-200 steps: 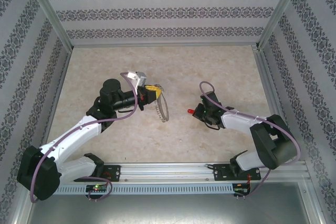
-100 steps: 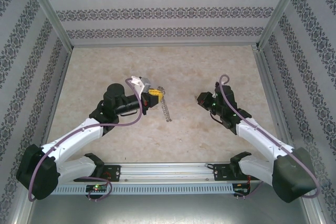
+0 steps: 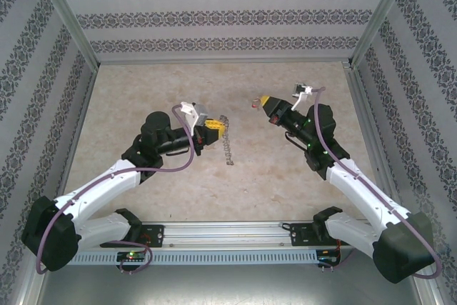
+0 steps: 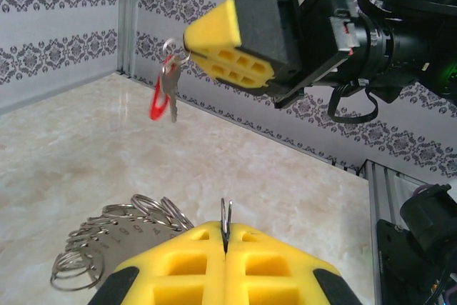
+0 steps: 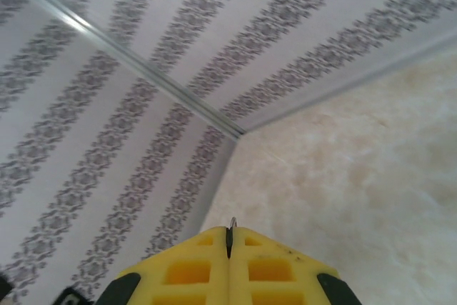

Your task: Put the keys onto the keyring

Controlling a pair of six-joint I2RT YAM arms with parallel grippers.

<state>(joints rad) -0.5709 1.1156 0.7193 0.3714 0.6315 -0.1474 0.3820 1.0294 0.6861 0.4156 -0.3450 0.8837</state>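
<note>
The keyring (image 3: 227,146), a flat grey disc fringed with small silvery rings (image 4: 118,239), hangs from my left gripper (image 3: 214,128), tilted down towards the table. In the left wrist view the left gripper (image 4: 226,237) is shut on one of the disc's small rings. The key (image 4: 161,96), all silvery metal with a red tag beside it, dangles from a small ring at the tip of my right gripper (image 4: 187,37). From above, the key (image 3: 255,105) hangs in the air just left of the right gripper (image 3: 265,102). The right gripper (image 5: 229,237) is shut on that small ring (image 5: 231,225).
Patterned walls (image 3: 221,16) close in the marbled table (image 3: 143,91) at the back and sides. A metal rail (image 3: 235,237) runs along the near edge by the arm bases. Roughly a gripper's width of air separates the two grippers.
My right arm has lifted off the table and swung up and back with the key. My left gripper has shifted slightly right, still holding the keyring.
</note>
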